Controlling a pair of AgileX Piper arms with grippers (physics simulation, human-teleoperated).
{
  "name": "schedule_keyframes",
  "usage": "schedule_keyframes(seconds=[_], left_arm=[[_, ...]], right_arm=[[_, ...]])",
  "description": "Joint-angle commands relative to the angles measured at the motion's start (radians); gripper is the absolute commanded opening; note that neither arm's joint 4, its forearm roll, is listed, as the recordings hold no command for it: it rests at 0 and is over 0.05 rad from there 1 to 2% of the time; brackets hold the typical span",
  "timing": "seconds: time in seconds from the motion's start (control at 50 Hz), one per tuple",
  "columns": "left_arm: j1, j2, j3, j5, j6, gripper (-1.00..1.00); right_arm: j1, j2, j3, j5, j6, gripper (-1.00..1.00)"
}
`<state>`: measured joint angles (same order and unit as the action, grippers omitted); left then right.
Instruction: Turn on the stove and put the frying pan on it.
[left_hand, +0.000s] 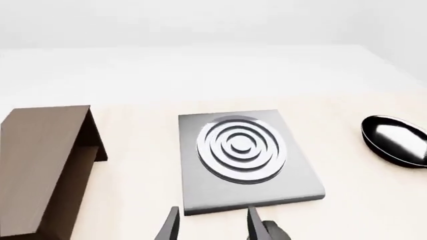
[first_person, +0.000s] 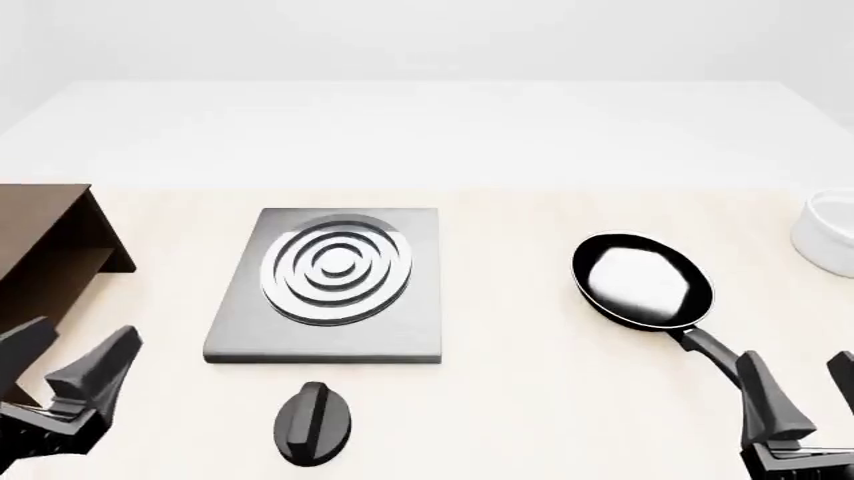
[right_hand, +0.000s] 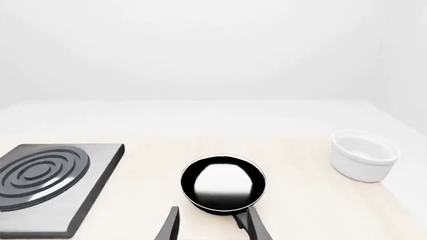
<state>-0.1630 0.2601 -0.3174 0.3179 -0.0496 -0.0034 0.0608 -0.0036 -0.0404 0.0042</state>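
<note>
Stove flat on the pale bench, centre-left, silver rings facing up, nothing on it. Black oval knob just in front of the slab's near edge, apart from it. Frying pan off to the right on the bench, glossy inside up, handle running back toward the right pincer. Right pincer spread wide, empty, near the handle's end. Left pincer wide open too, empty, low at the near left. Brown wooden shelf far left, white bowl far right.
</note>
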Motion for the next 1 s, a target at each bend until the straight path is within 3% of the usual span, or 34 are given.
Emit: schedule_keyframes(seconds=[0.02,0.08,0.12,0.16,0.2,0.36,0.38,0.44,0.56,0.8,0.92,1.0], left_arm=[[-0.118,0.094,-0.214,0.265,-0.001,1.00],[-0.151,0.098,-0.271,0.367,0.044,1.00],[-0.155,0.103,-0.275,0.383,0.056,1.00],[-0.214,0.116,-0.287,0.407,0.030,1.00],[-0.208,0.112,-0.296,0.438,0.070,1.00],[-0.332,0.163,-0.271,0.452,0.084,1.00],[-0.360,0.165,-0.274,0.451,0.042,1.00],[-0.358,0.172,-0.254,0.466,0.073,1.00],[-0.396,0.184,-0.206,0.447,0.067,1.00],[-0.473,0.293,-0.079,0.284,0.037,1.00],[-0.524,0.448,-0.019,0.121,0.015,1.00],[-0.537,0.488,-0.002,0.072,0.006,1.00]], right_arm=[[-0.006,-0.048,0.001,0.049,0.014,1.00],[-0.010,-0.061,0.003,0.060,0.023,1.00],[-0.010,-0.061,0.003,0.060,0.024,1.00],[-0.011,-0.061,0.003,0.061,0.025,1.00],[-0.012,-0.060,0.003,0.063,0.026,1.00],[-0.015,-0.028,0.002,0.033,0.027,1.00],[-0.014,-0.012,0.002,0.017,0.026,1.00],[-0.015,0.016,0.001,-0.011,0.026,1.00],[-0.014,0.041,0.000,-0.034,0.025,1.00],[-0.014,0.050,-0.001,-0.042,0.023,1.00],[-0.015,0.045,-0.001,-0.036,0.023,1.00],[-0.015,0.040,-0.001,-0.031,0.022,1.00]])
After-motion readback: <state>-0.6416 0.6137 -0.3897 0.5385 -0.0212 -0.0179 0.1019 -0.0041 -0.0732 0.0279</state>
